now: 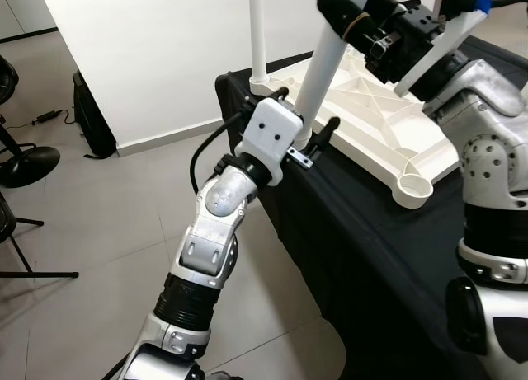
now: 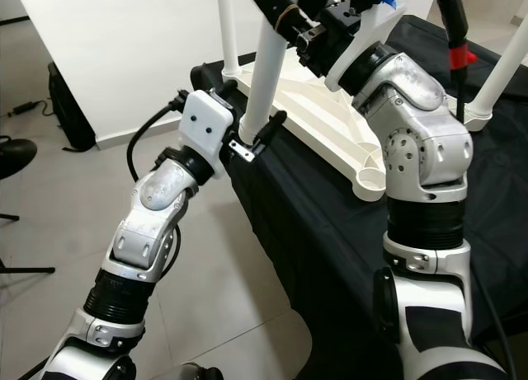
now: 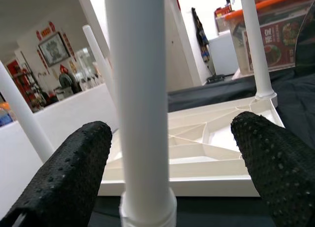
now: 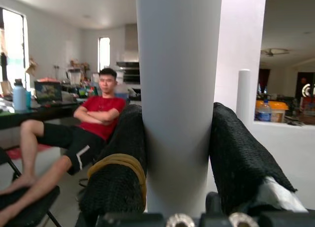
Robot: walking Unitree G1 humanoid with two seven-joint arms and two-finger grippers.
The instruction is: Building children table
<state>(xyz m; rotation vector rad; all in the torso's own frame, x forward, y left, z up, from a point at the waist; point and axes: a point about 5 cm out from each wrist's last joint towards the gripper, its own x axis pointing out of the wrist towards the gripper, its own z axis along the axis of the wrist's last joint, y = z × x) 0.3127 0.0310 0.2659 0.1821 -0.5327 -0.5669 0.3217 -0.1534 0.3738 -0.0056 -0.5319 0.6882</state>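
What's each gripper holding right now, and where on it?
Right gripper clamps the white table leg near its upper end. Left gripper straddles its base, fingers open, not gripping.

— Where's the tabletop (image 1: 375,108)?
— Upside down on the black cloth, white, ribbed underside up, one empty round socket (image 1: 414,186) at the near corner.
— And the legs?
— White tubes. One leg (image 1: 323,71) is held tilted in the right gripper; another (image 1: 257,30) rises upright at the far corner, a third (image 2: 503,71) on the right side.
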